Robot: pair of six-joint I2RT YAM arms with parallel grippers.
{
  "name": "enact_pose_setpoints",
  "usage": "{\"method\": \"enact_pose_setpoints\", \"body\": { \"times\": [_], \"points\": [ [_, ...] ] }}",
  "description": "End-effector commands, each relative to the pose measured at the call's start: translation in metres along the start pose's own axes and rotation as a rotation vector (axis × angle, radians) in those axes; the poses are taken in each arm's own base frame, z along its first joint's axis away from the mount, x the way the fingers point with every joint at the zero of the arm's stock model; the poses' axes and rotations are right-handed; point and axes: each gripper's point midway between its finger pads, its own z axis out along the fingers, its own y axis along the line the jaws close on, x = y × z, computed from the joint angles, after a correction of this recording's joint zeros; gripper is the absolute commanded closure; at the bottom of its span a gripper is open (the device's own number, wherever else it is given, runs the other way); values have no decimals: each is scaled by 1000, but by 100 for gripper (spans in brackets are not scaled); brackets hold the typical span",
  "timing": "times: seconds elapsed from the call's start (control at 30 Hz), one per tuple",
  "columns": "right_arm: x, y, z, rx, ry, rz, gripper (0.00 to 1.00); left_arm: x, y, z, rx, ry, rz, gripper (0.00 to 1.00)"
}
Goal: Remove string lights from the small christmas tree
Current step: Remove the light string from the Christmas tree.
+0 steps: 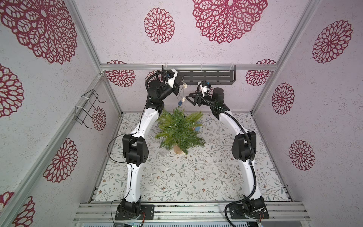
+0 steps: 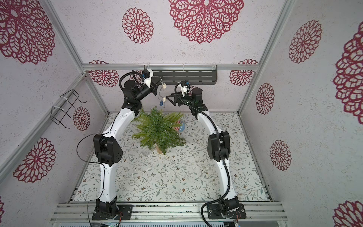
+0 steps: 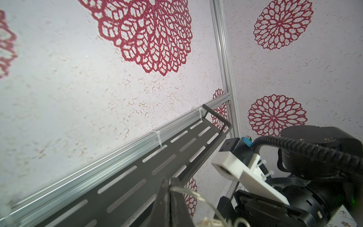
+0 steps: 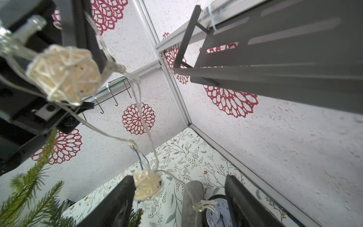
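Hanging high and nearest the lens, the string lights (image 4: 64,72) are dangling almost straight down from the left tool (image 1: 178,83), whose jaws are pinching together on the clear wire. The cream and blue balls are running down toward the top of the small christmas tree (image 1: 178,131), which is standing upright mid-bench (image 1: 176,176). Just beside the strand the right tool (image 1: 188,97) is hovering with jaws apart, a cream ball resting against one of its fingers (image 4: 117,198), while a black slotted shelf (image 1: 206,76) is crowding the back wall behind both tools and a clock (image 4: 218,213) is sitting beyond the tree.
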Motion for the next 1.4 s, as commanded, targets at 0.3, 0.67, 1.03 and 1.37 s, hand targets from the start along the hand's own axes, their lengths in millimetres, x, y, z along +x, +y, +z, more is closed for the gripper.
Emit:
{"method": "enact_pose_setpoints", "body": {
  "times": [0.3, 0.67, 1.03, 1.37],
  "points": [
    [-42, 43, -5, -120, -71, -108, 25, -35, 3, -9, 9, -59, 12, 100],
    [-46, 28, 4, -84, -110, -109, 28, -41, -10, -12, 80, -74, -18, 100],
    [-43, 18, 9, -34, -125, -106, 39, -49, -22, -13, 154, -101, -58, 100],
    [-40, 21, 11, -57, -122, -107, 59, -47, -34, -13, 238, -118, -102, 100]
  ]
}}
